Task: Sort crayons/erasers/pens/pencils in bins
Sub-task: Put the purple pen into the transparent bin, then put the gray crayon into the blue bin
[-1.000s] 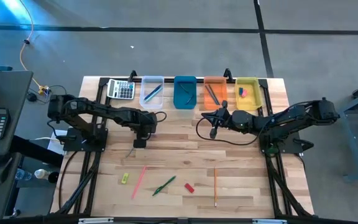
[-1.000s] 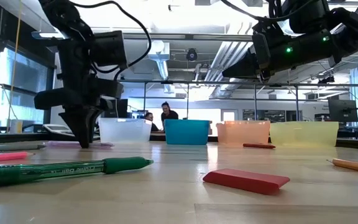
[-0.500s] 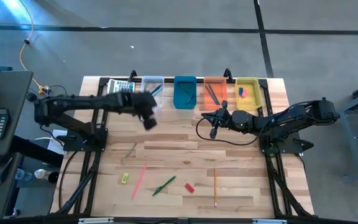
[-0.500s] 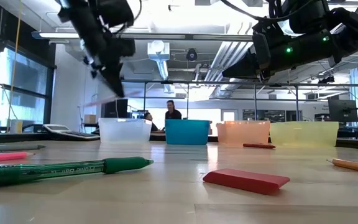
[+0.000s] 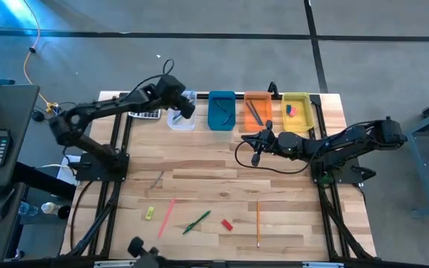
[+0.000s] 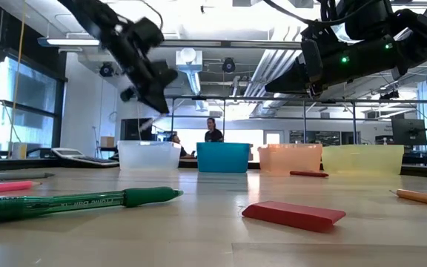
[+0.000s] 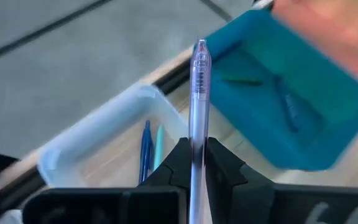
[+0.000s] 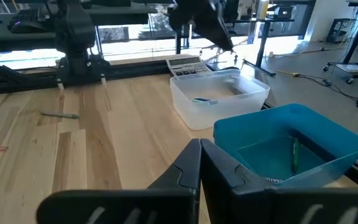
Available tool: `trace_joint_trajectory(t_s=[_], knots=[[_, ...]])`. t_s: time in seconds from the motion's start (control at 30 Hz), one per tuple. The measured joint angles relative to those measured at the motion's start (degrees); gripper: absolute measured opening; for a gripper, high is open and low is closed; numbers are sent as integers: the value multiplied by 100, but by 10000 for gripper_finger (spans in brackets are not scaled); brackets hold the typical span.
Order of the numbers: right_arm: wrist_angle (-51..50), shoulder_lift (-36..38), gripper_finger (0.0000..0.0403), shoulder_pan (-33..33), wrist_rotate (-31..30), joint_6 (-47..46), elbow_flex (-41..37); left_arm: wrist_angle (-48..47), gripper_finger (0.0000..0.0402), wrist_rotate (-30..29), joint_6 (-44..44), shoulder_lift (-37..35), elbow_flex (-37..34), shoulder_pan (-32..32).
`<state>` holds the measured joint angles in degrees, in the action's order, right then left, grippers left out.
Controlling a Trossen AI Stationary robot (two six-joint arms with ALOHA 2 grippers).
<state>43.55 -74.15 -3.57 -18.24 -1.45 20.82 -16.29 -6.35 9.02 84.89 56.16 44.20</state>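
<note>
A thin clear-barrelled pen (image 7: 199, 106) stands gripped between the two dark fingers of the left gripper (image 7: 194, 163), seen in the centre of the left wrist view. In the high view this left gripper (image 5: 179, 104) hangs over the clear rectangular plastic bin (image 5: 182, 116) at the upper middle of the frame, where the row of bins sits along the table's far edge. That clear bin (image 7: 98, 146) already holds a blue pen (image 7: 146, 149) and a teal one beside it.

To its right in the high view come the blue plastic bin (image 5: 221, 110), the orange plastic bin (image 5: 257, 109) with dark sticks inside, and the yellow plastic bin (image 5: 296, 110) holding small pink and blue eraser blocks (image 5: 290, 109).

The right gripper (image 5: 258, 146) waits just below the orange bin, right of centre, its fingers clenched together with nothing between them, as the right wrist view (image 8: 199, 163) shows.

On the light wooden table (image 5: 222, 171), toward the lower middle of the high view, lie a small yellow eraser (image 5: 149, 214), a thin pink stick (image 5: 166, 217), a green pen (image 5: 196, 222), a flat red eraser (image 5: 227, 224) and an orange pencil (image 5: 258, 223). A grey pencil-like stick (image 5: 157, 179) lies alone left of centre. A grey keypad calculator (image 5: 144, 113) sits left of the clear bin, partly under the left arm
</note>
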Motion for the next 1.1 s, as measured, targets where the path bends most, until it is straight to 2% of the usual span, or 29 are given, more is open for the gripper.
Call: trace_joint_trajectory(t_s=[0.23,0.63,0.97,1.1], knots=[[0,0,0,0,2,0,0,75,7,76,36,866,-7,283],[0,-2,0,0,2,0,0,187,10,-30,30,1473,-7,567],[0,-2,0,0,2,0,0,267,88,-25,-170,1427,-7,560],[-7,-2,0,0,2,-2,0,73,103,-79,-321,1249,-4,488]])
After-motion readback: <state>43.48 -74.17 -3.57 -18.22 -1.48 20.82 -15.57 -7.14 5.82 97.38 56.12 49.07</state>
